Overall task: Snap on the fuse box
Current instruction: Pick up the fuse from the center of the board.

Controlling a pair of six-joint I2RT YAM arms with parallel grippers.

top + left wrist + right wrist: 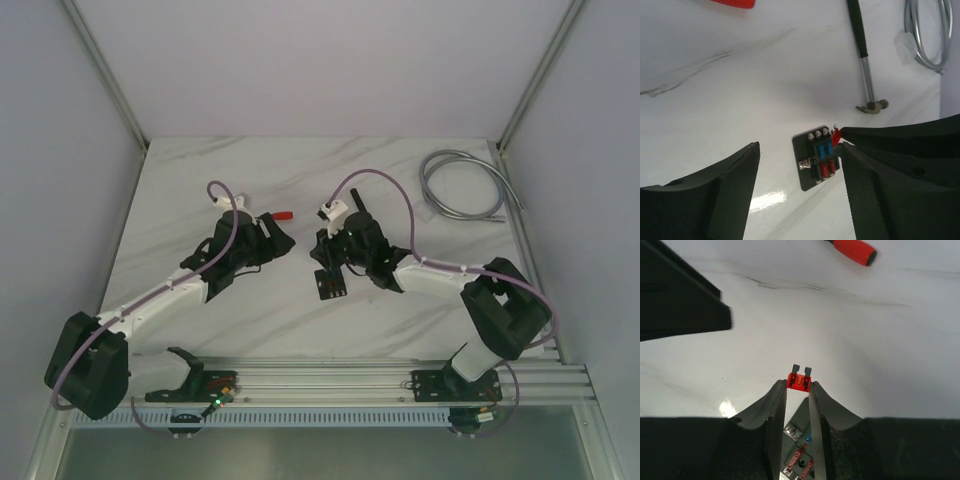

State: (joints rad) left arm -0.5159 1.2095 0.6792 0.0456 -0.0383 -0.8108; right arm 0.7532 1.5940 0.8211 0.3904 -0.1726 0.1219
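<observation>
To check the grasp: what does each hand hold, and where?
The right hand pinches a small red plastic blade fuse by its body. The left hand is open and empty.

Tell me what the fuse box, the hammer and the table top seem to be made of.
The fuse box looks like matte black plastic, dull and moulded, with small shiny screws, probably metal. The hammer has a glinting metal shank and head and a dark grip, perhaps rubber. The table top looks like glossy marble or marble-look laminate: grey veins, bright reflection.
</observation>
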